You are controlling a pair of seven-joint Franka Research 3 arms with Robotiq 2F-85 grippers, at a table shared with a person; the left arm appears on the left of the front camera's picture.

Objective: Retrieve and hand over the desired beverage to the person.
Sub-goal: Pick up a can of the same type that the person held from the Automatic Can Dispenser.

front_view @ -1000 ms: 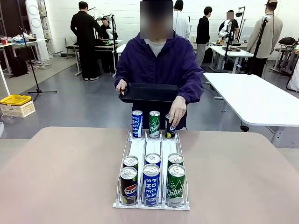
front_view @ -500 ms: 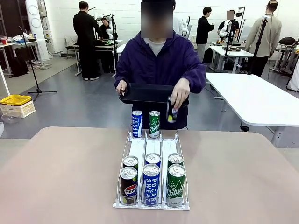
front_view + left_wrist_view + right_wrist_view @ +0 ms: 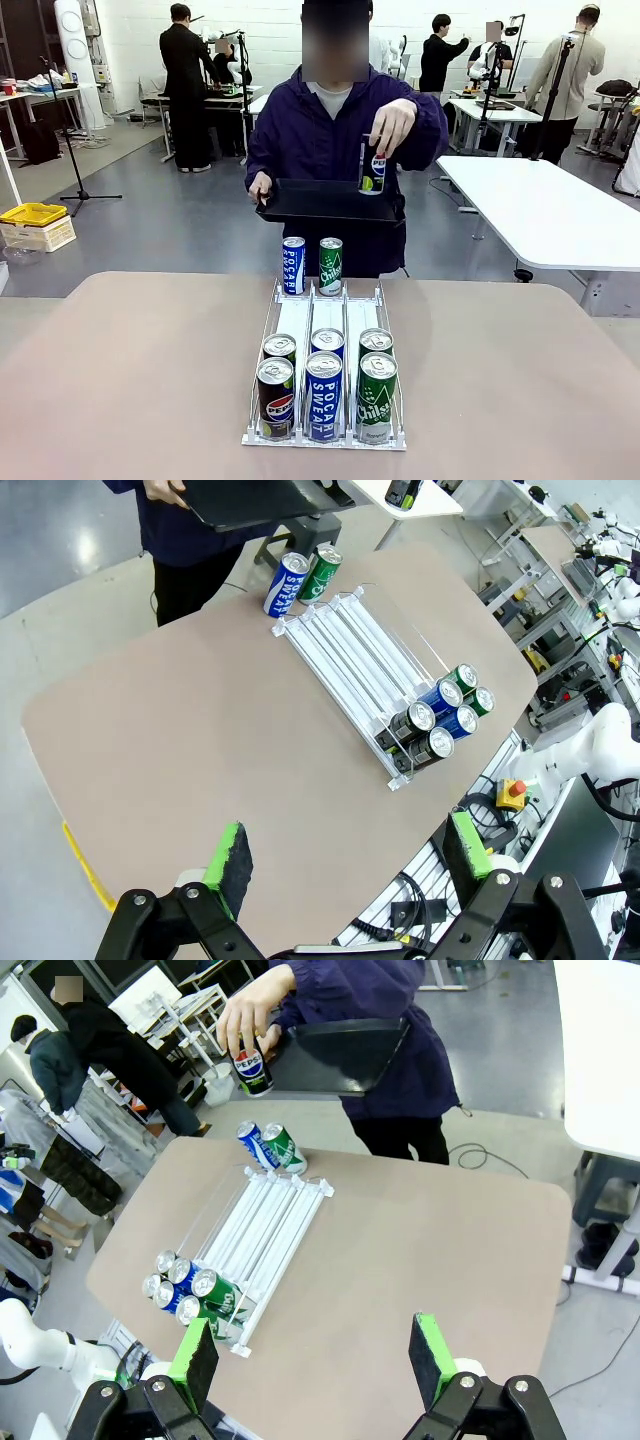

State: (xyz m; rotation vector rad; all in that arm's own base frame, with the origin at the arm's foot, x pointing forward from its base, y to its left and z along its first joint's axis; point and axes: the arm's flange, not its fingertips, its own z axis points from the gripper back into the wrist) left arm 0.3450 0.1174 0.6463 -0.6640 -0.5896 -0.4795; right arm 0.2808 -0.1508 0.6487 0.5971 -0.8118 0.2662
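Front view: a Pepsi can (image 3: 372,166) is gripped by its top in the person's (image 3: 335,130) hand (image 3: 392,122), raised over a black tray (image 3: 310,203). Left wrist view: the left gripper (image 3: 348,850) is seen spread apart and empty above the table (image 3: 200,750). Right wrist view: the right gripper (image 3: 313,1355) is likewise spread and empty, and the Pepsi can is seen beside the tray, well beyond the rack (image 3: 270,1222).

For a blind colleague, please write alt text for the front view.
A person behind a table holds a Pepsi can and a black tray. On the table, a clear rack has six cans at its near end, and a Pocari Sweat can and a Chilsung can at its far end.
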